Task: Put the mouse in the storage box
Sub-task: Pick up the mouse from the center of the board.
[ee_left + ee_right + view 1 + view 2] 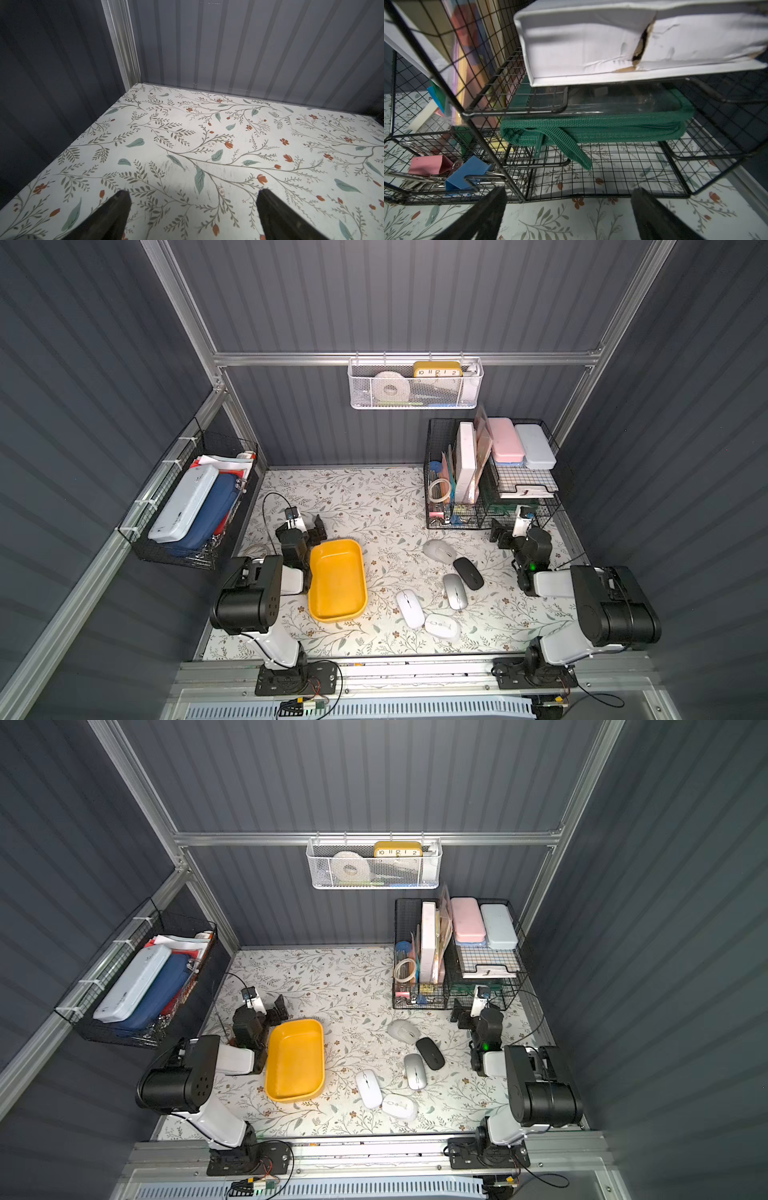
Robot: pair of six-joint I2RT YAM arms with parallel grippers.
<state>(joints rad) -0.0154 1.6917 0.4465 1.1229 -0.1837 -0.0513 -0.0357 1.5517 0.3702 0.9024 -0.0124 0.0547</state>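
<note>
The left end effector [193, 197], spread and empty, is held just beyond the storage box [337, 585]. Five mice [455, 591] are scattered on the desk [374, 506] between it and the right end effector [569, 199], also spread, fronted by a wire rack [519, 483].

Yellow storage box [336, 580]; white surface [374, 510] patterned with green leaves and orange flowers; black mouse [468, 572], silver mouse [454, 591], white mouse [409, 608], and a seemingly pale grey mouse [439, 551].

You are holding the left gripper [193, 192] and the right gripper [570, 190] low, pointing forward, both with jaws spread wide apart.
</note>
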